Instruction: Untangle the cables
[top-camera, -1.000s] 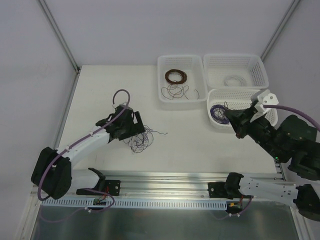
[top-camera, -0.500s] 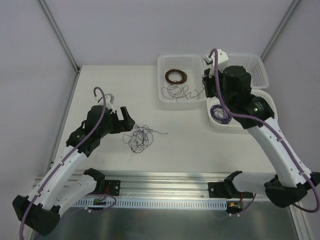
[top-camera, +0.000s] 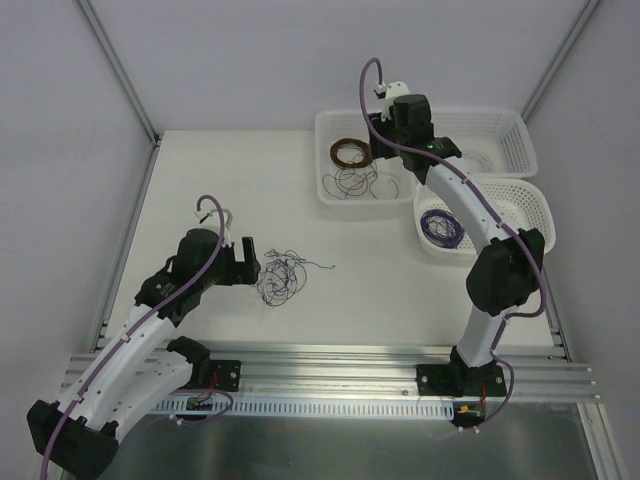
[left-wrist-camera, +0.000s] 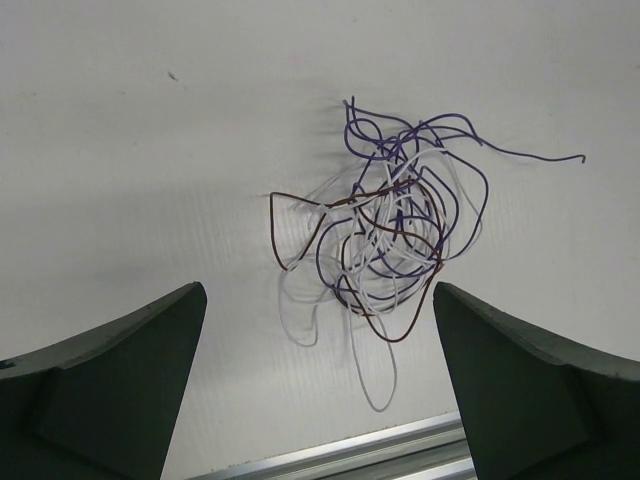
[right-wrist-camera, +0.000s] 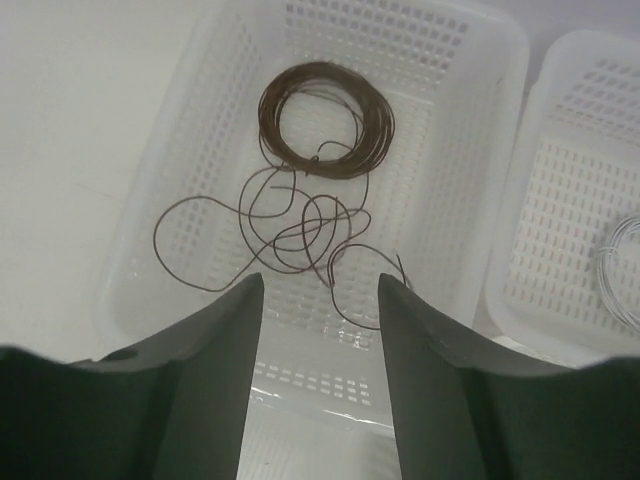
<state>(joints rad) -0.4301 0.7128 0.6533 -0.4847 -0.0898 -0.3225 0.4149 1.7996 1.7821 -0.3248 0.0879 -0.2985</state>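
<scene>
From above, the cables (top-camera: 282, 278) lie as a loose scribble on the white counter (top-camera: 200, 170), left of the middle. The left pincer (top-camera: 252, 264) sits just beside them on their left, spread wide and holding nothing. The right arm reaches far back, and the right pincer (top-camera: 386, 128) hangs over the left basket (top-camera: 322, 160), which holds a brown coil (top-camera: 352, 153). A purple coil (top-camera: 438, 227) sits in the nearer basket on the right (top-camera: 535, 215).

The left wrist camera shows the left pincer (left-wrist-camera: 318, 290) with its two dark fingers (left-wrist-camera: 110, 385) far apart at the bottom corners. The cables (left-wrist-camera: 395, 235) lie on the counter ahead of them, a knot of purple, brown and whitish strands with one purple end trailing off to the right. Neither finger touches them.

From the right wrist, the right pincer (right-wrist-camera: 320, 280) has its jaws partly spread with nothing between them. Below it is the left basket (right-wrist-camera: 170, 180), with the brown coil (right-wrist-camera: 325, 120) wound neatly at the far end and a loose brown strand (right-wrist-camera: 300, 240) looping nearer. Another basket (right-wrist-camera: 540, 200) stands just beside it on the right.
</scene>
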